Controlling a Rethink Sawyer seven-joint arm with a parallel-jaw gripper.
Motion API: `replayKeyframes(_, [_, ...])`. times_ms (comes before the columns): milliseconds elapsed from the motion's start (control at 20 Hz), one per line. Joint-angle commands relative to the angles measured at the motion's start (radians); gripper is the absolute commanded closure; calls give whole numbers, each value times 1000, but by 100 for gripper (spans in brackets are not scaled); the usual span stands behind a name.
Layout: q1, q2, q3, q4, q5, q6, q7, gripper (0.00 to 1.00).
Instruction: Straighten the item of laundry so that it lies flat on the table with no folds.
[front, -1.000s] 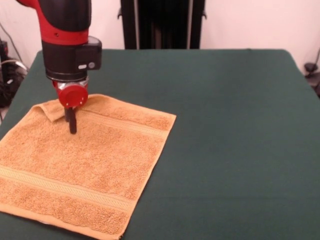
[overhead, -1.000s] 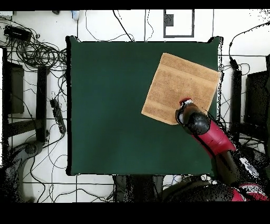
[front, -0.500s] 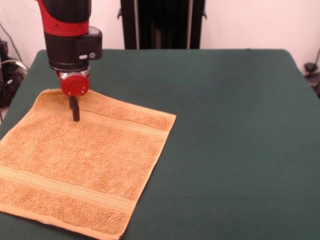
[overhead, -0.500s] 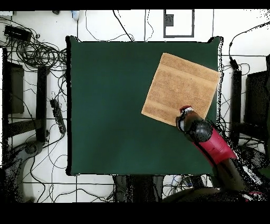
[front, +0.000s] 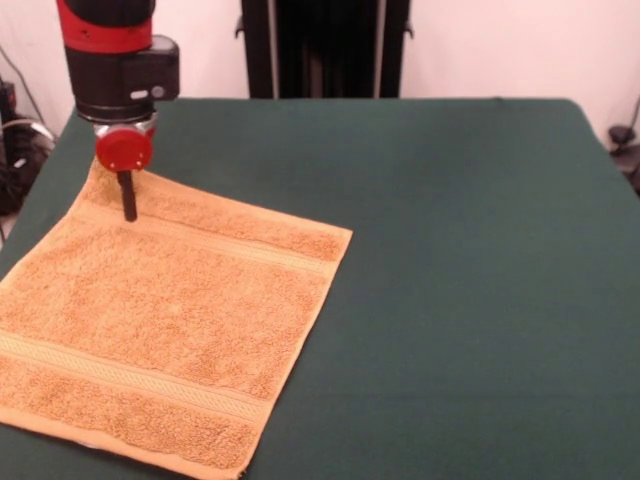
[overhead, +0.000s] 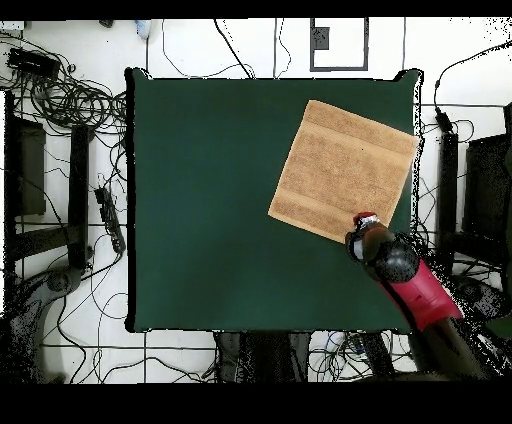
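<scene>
Small, roughly square orange-tan terry-cloth towel (front: 165, 325) lies spread on the large rectangular table (front: 470, 280) covered in smooth dark green cloth. In the front view it sits toward the left and near part of the table, turned at a slant to the table's edges, one corner pointing to the right near the middle of the tabletop. Its near-left part runs out of the picture at the left and bottom edges. In the overhead view the same towel (overhead: 343, 168) lies in the upper right area of the table (overhead: 210, 200), close to the right edge.

Two flat woven bands show, one near the far edge and one near the near edge, with a hemmed border along the visible sides. The surface reads flat; no turned-over corner or fold shows in either view. The far-left corner lies spread beneath the tool.

Red and black arm comes down at the upper left of the front view, ending in a black cylinder, a silver collar and a round red disc. Below the disc the gripper (front: 128, 205) shows as a single thin dark post. Fingers together, no gap visible between them, nothing seen pinched. The tip reaches the towel just inside its far-left corner, beside the far woven band; whether it presses the cloth or stops just above it, cannot tell.

Overhead, the gripper (overhead: 362, 222) sits at the towel's lower right corner.
</scene>
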Motion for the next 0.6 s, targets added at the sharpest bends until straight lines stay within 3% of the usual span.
replayKeyframes(50, [32, 20, 1, -43, -34, 108, 50, 0])
replayKeyframes(200, [36, 45, -39, -172, -37, 221, -7, 0])
replayKeyframes(600, [19, 248, -60, -719, -117, 585, -123, 0])
